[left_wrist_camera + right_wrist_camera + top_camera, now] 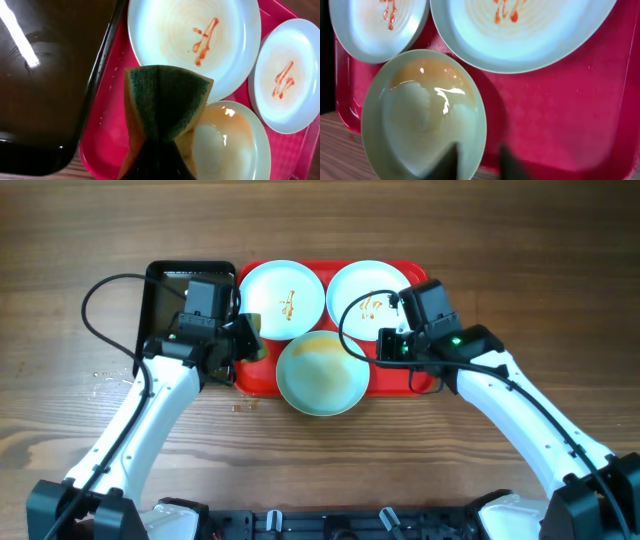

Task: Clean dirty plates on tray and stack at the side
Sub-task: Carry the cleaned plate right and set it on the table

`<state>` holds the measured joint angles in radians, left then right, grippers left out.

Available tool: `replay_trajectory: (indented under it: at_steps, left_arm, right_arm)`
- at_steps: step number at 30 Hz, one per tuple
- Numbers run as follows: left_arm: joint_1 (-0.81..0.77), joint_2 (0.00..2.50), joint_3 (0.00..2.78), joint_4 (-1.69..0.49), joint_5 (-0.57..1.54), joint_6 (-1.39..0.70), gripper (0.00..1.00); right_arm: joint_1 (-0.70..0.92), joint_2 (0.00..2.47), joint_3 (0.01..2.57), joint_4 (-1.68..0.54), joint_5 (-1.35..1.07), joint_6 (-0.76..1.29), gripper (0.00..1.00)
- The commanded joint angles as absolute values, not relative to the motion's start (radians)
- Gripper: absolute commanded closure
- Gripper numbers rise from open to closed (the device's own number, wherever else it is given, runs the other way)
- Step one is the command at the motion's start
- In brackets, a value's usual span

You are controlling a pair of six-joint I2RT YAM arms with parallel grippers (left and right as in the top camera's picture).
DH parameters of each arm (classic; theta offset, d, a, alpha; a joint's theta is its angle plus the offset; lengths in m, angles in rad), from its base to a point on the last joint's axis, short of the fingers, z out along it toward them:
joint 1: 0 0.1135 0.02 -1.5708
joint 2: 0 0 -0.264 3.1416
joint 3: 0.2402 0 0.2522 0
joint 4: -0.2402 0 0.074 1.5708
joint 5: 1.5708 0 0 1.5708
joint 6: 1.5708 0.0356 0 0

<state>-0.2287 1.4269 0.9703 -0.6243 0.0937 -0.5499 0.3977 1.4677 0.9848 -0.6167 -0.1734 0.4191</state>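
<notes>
The red tray (pixel 252 377) holds three pale plates. The back left plate (pixel 283 300) and the back right plate (pixel 368 298) lie flat with orange sauce smears. The front plate (pixel 320 375) is tilted, overhangs the tray's front edge and has a thin orange-brown film. My left gripper (pixel 246 340) is shut on a green-and-yellow sponge (pixel 165 100), held over the tray just left of the front plate (pixel 230 145). My right gripper (pixel 479 160) straddles the right rim of the front plate (pixel 420 120), one finger inside and one outside.
A black tray (pixel 165 290) sits left of the red tray and shows wet and glossy in the left wrist view (pixel 45 90). A few small drops or crumbs (pixel 105 375) lie on the wooden table at the left.
</notes>
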Motion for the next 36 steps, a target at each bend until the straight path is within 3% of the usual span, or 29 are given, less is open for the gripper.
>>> replay_trajectory:
  at_steps: [1,6,10,13,16,21,28,36]
  left_arm:
    - [-0.226,1.422,0.969,-0.632,0.076,-0.527,0.96]
    - [-0.226,1.422,0.969,-0.649,0.007,-0.527,0.96]
    - [-0.226,1.423,0.969,-0.663,-0.01,-0.527,0.96]
    - [-0.226,1.423,0.969,-0.664,-0.01,-0.527,0.96]
    - [-0.226,1.423,0.969,-0.664,-0.01,-0.527,0.96]
    - [-0.226,1.423,0.969,-0.668,-0.009,-0.527,0.96]
    - [-0.226,1.423,0.969,-0.667,-0.086,-0.527,0.96]
    - [-0.224,1.423,0.969,-0.656,-0.104,-0.527,0.96]
  right_arm:
    - [0.393,1.495,0.999,-0.617,-0.157,0.423,0.59]
    - [0.393,1.62,0.999,-0.592,-0.249,0.419,0.61]
    - [0.393,1.745,0.999,-0.563,-0.314,0.422,0.69]
    - [0.394,1.796,0.999,-0.534,-0.379,0.422,0.79]
    - [0.393,1.803,0.999,-0.525,-0.394,0.428,0.96]
    - [0.392,1.775,1.002,-0.523,-0.376,0.444,0.96]
    - [0.396,1.501,1.002,-0.532,-0.031,0.376,0.96]
    - [0.532,1.487,1.002,-0.543,0.387,0.318,0.96]
